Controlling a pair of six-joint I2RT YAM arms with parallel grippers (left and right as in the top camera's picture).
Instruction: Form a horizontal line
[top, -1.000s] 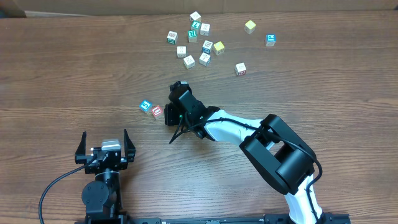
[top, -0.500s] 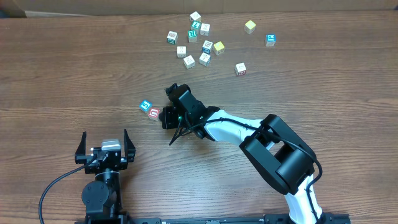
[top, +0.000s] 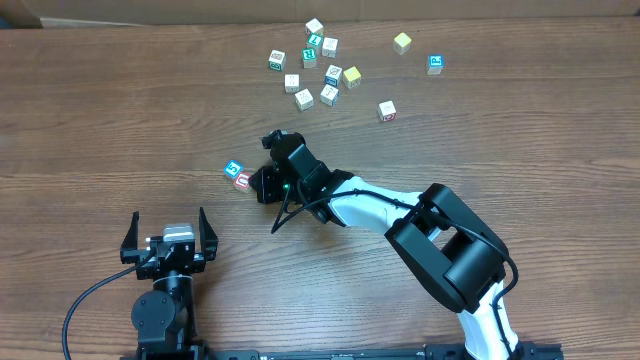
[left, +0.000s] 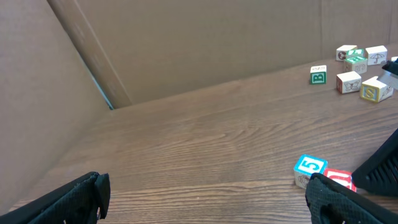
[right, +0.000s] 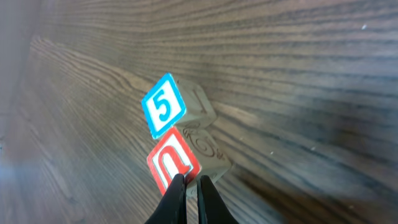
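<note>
A blue block marked 5 (top: 233, 169) and a red block (top: 243, 181) lie side by side left of the table's centre. My right gripper (top: 262, 185) is shut and empty, with its fingertips pressed against the red block's right edge. In the right wrist view the closed tips (right: 191, 180) touch the red block (right: 174, 163), and the blue block (right: 163, 106) sits just beyond it. My left gripper (top: 168, 240) is open and empty near the front edge. In the left wrist view (left: 205, 199) it shows the blue block (left: 310, 168) and the red block (left: 339, 178) ahead.
Several loose blocks (top: 315, 70) are scattered at the back centre. A yellow one (top: 402, 42), a blue one (top: 435, 63) and a red-marked one (top: 387, 110) lie further right. The cluster also shows in the left wrist view (left: 357, 62). A cardboard wall stands behind.
My right gripper has moved left and pushed the red block left until it sits against the blue block. The left arm has not moved.
</note>
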